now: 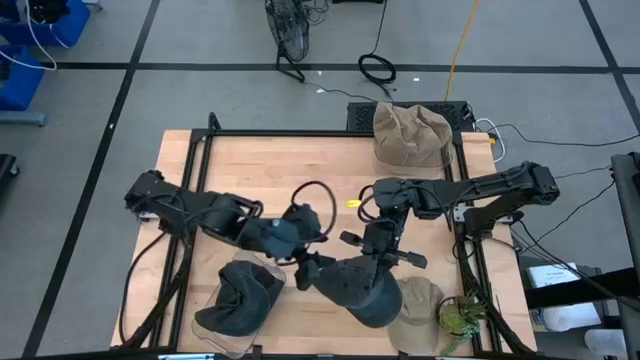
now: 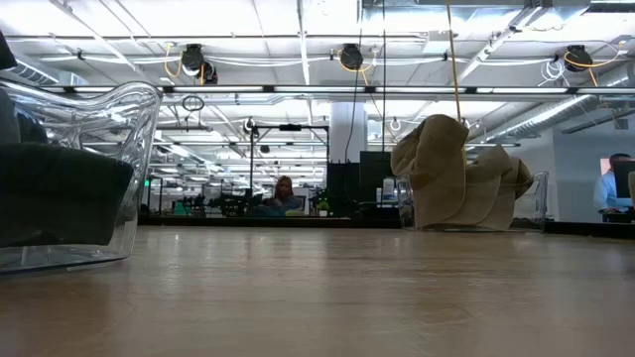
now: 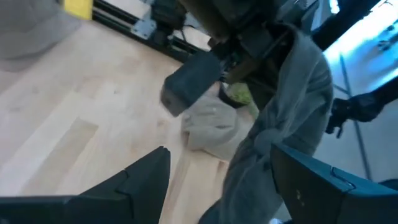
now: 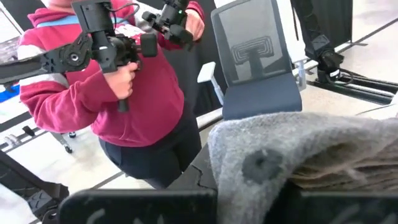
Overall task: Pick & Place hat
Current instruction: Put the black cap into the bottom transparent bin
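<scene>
Right gripper [image 1: 375,268] clamped on grey hat [image 1: 362,290], left gripper [image 1: 308,272] spread beside it, low view shows neither

A dark grey hat [image 1: 365,290] sits lower centre, a black hat [image 1: 243,297] in a clear container lower left, tan hats upper right [image 1: 410,135] and lower right [image 1: 418,305], on pale wood table [image 1: 250,170]

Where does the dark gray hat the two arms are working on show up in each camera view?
High view: gray hat at the near table edge, centre, under both tools.
Low view: not in it.
Left wrist view: hanging gray cloth on the picture's right.
Right wrist view: fuzzy gray mass filling the lower right.
Shared landmark: the tan hat beside it, also in the left wrist view.
</scene>
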